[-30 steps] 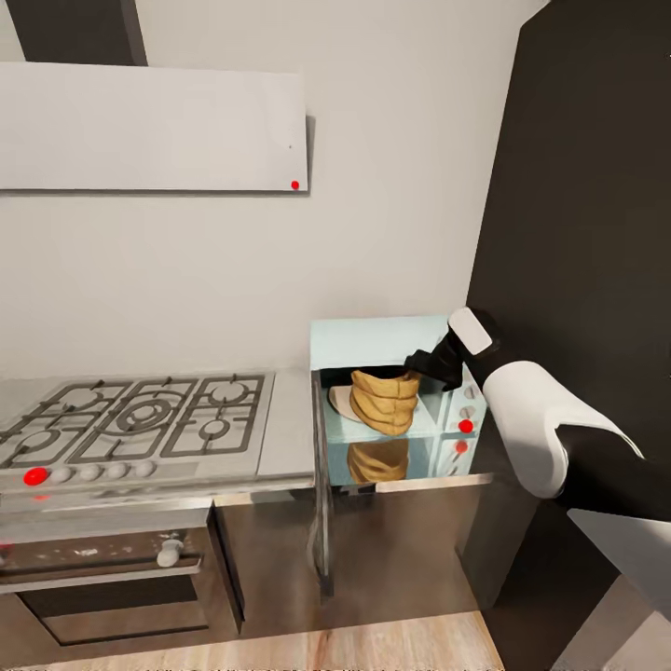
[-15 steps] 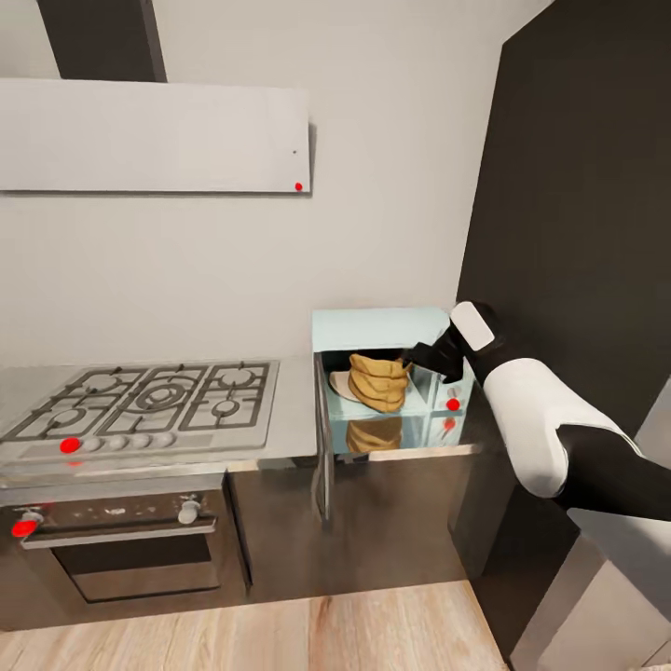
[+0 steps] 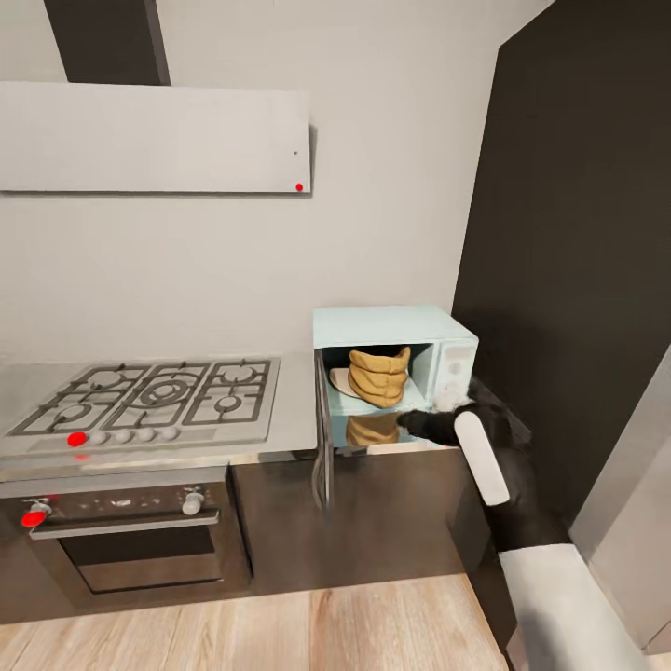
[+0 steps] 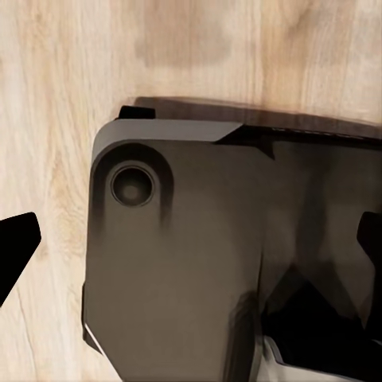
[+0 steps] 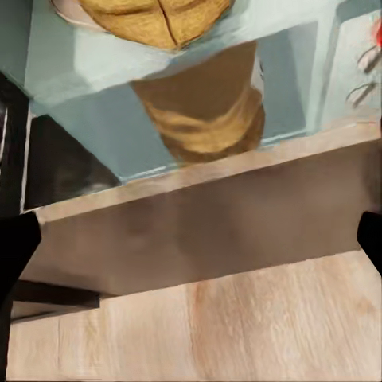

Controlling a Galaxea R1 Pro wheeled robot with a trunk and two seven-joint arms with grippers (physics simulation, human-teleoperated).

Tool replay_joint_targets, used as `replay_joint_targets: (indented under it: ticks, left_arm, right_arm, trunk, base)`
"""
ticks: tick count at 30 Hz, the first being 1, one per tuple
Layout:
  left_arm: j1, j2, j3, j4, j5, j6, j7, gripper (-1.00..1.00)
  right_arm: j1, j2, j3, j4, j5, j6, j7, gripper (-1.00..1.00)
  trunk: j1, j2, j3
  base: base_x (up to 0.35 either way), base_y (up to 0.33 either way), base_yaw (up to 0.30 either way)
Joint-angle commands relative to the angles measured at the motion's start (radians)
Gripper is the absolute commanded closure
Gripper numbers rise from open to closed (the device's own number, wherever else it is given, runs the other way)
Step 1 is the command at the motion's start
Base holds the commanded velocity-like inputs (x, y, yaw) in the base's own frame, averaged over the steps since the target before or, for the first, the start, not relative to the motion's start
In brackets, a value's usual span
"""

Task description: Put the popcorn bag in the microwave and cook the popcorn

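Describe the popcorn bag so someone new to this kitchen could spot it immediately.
Find the gas hob; right of it on the steel countertop stands a pale blue microwave, door open. The popcorn bag sits inside: the one tan, wrinkled sack among hard steel and dark cabinets.

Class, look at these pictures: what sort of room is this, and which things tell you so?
A home kitchen, most likely: a gas hob, a built-in oven below it, and a microwave.

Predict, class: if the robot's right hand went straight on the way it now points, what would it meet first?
Probably the countertop edge just below the open microwave. The right hand, open, aims low there, under the popcorn bag; depth is unclear.
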Motion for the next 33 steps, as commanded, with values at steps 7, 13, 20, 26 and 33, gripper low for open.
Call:
replay_joint_targets:
  ticks: [7, 13, 20, 26, 33]
  left_arm:
    - [0.0, -0.004, 0.009, 0.001, 0.002, -0.033, -0.001, -1.0]
    - [0.007, -0.005, 0.012, 0.001, 0.003, -0.039, 0.0, -1.0]
    - [0.009, -0.006, 0.011, 0.001, 0.003, -0.041, 0.001, -1.0]
    - [0.01, -0.006, 0.01, 0.001, 0.003, -0.041, 0.003, -1.0]
    - [0.008, -0.006, 0.01, 0.001, 0.003, -0.04, 0.003, -1.0]
  right_arm:
    - [0.207, -0.045, 0.158, -0.214, 0.002, -0.144, 0.013, -1.0]
    - [0.189, -0.094, 0.278, -0.219, 0.01, -0.358, 0.015, -1.0]
    - [0.169, -0.075, 0.292, -0.103, 0.259, -0.589, 0.025, -1.0]
    - [-0.054, -0.06, 0.292, 0.36, 0.295, -0.799, 0.213, -1.0]
    - [-0.161, -0.032, 0.294, 0.617, 0.304, -0.932, 0.298, -1.0]
  trunk:
    - [0.0, -0.001, -0.001]
    - [0.0, -0.001, -0.001]
    - [0.0, -0.001, -0.001]
    - [0.0, -0.001, -0.001]
    - [0.0, -0.001, -0.001]
  base:
    - [0.0, 0.0, 0.0]
    - [0.0, 0.0, 0.0]
    - [0.0, 0.0, 0.0]
    - [0.0, 0.0, 0.0]
    - [0.0, 0.0, 0.0]
